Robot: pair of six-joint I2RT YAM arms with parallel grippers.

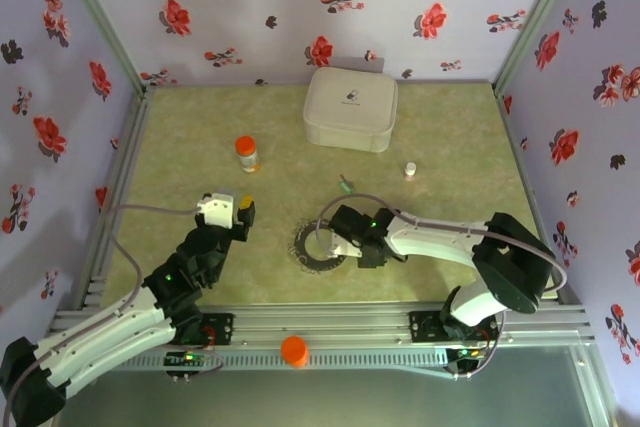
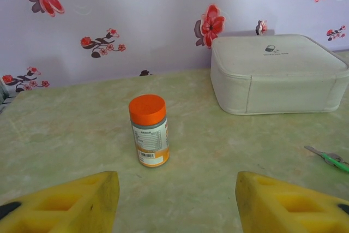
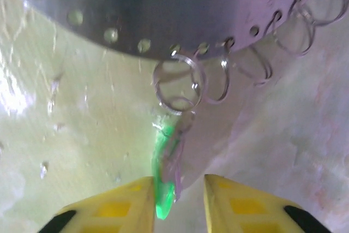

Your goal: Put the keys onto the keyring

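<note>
Green desk: one key seems hung on the keyring, right end effector parted around it. Other key lies loose at the ring's one o'clock; left end effector open, empty.

- the keyring is partly covered by the right gripper in the top view; up close it is out of focus and runs off the top edge.
- a green key between that gripper's fingers is a blur; whether it touches either finger cannot be told.
- the other key is cut by the left wrist view's right edge.
- the left gripper has its fingers cut off at the bottom edge.
- the bottle has label print too small to read.
</note>
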